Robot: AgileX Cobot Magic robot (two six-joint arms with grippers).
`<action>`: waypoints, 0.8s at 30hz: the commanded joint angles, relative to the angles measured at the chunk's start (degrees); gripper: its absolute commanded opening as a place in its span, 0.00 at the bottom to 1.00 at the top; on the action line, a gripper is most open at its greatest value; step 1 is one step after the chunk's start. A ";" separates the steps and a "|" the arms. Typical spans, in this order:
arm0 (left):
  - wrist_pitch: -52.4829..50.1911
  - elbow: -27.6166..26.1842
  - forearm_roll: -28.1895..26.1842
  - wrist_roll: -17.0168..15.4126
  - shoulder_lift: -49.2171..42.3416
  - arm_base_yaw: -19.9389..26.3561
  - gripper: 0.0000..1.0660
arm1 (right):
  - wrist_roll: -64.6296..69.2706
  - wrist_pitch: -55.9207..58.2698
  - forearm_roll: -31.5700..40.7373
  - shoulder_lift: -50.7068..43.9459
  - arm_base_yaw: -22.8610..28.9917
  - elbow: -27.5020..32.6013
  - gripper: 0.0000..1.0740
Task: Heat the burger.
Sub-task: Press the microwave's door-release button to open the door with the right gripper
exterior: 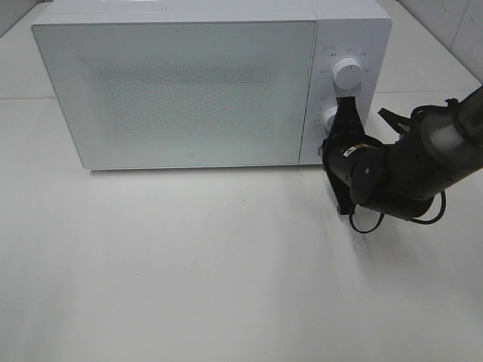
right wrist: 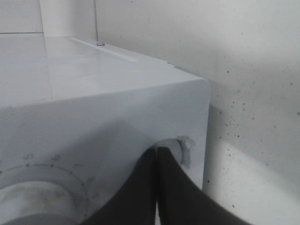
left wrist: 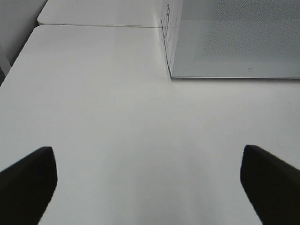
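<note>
Microwave point(exterior: 181, 90) shut — door-opening step, likely | right gripper point(exterior: 346, 102) closed, tips at lower round button to press it | left gripper point(left wrist: 147, 157) spread, empty

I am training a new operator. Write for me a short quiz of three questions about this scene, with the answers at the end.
1. True or false: the door of the microwave stands open.
2. Which one reaches the lower button on the control panel? A) left end effector B) right end effector C) both
3. Fill in: the left end effector hangs over the table with its fingers ____ (open or shut).
Key: 1 false; 2 B; 3 open.
</note>
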 commanded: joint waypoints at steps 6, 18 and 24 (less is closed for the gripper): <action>-0.34 0.17 -0.40 0.11 -1.26 0.00 0.94 | 1.38 -16.33 -1.15 2.69 -1.26 -6.65 0.00; -0.34 0.17 -0.29 0.06 -1.26 0.00 0.94 | 1.60 -17.65 -1.89 3.15 -1.26 -7.39 0.00; -0.34 0.17 -0.29 0.06 -1.26 0.00 0.94 | 1.55 -17.25 -2.35 2.58 -1.20 -7.33 0.00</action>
